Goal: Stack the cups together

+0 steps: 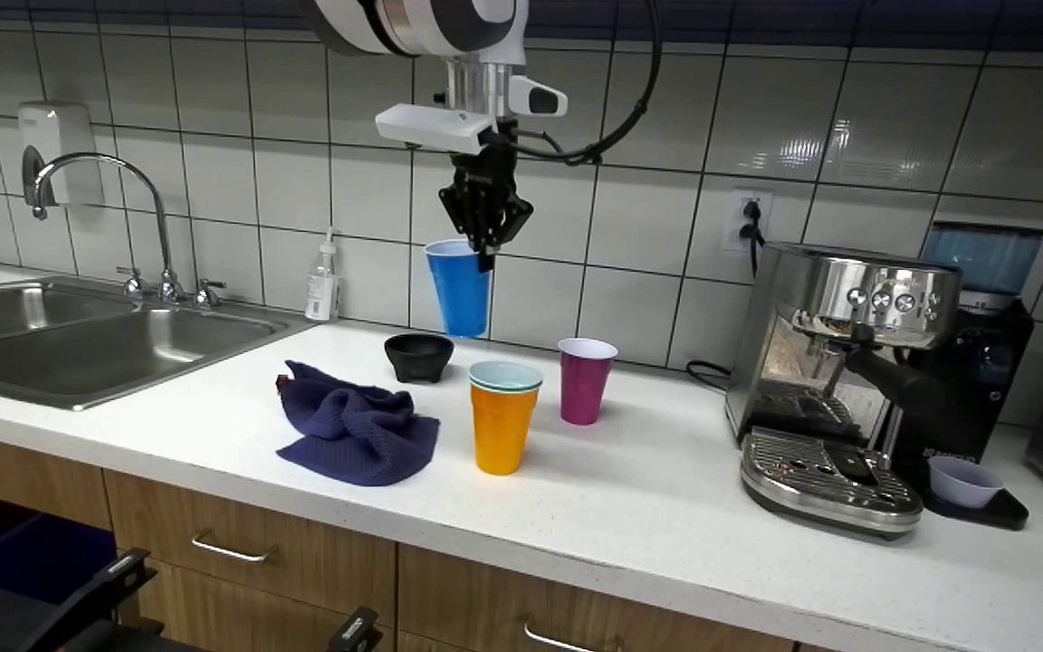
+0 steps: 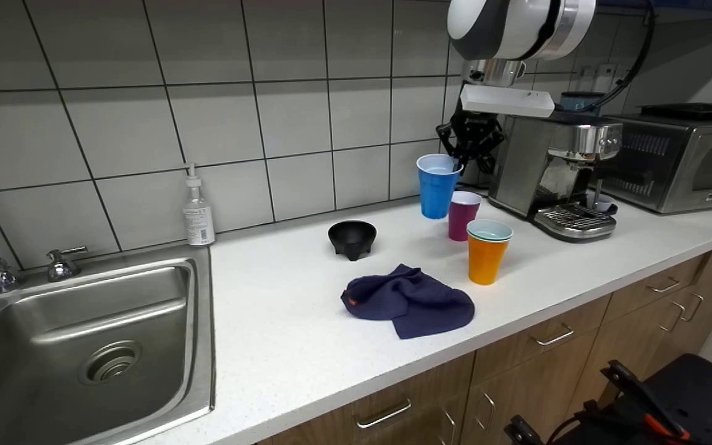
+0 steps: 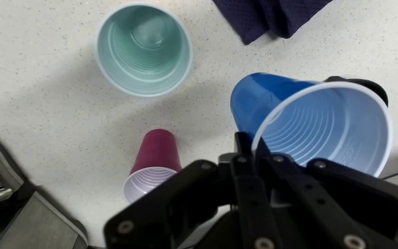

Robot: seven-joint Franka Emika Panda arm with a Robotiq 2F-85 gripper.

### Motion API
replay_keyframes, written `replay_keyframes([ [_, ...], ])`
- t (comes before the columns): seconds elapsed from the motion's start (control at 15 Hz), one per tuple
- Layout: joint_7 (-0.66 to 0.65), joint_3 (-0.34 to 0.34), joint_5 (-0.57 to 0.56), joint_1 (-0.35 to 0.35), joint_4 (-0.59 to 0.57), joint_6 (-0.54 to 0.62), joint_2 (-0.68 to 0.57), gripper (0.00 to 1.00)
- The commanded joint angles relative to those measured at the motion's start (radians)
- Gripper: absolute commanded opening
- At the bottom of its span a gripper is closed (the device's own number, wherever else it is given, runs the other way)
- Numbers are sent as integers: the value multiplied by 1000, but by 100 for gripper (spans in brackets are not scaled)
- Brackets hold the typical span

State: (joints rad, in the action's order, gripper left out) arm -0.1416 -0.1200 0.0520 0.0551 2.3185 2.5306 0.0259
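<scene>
My gripper [image 1: 485,258] is shut on the rim of the blue cup [image 1: 460,294], one finger inside the wall and one outside. The cup hangs above the counter, slightly tilted. In the wrist view the blue cup [image 3: 257,100] is right of the fingertips [image 3: 250,141]. The orange cup [image 1: 502,430] stands upright with the green cup [image 1: 505,375] nested in it; only the green rim shows above it. The wrist view shows the inside of the green cup [image 3: 147,52] and hides the orange one. The magenta cup [image 2: 462,219] stands upright on the counter, apart from them.
A black bowl [image 1: 419,357] and a crumpled dark blue cloth [image 1: 358,430] lie on the counter [image 1: 630,507]. A sink [image 1: 114,340], a soap bottle [image 2: 198,213] and a coffee machine [image 1: 838,380] stand around. The tiled wall [image 1: 639,226] is close behind the blue cup.
</scene>
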Motion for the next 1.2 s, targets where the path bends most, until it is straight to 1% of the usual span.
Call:
replay_keyframes([
  [0.0,49,-4,20,28,41,-2,61,1],
  [0.53,48,-28,-3,59,55,-20,78,1],
  [1.13,30,-44,-76,93,95,-29,103,1],
])
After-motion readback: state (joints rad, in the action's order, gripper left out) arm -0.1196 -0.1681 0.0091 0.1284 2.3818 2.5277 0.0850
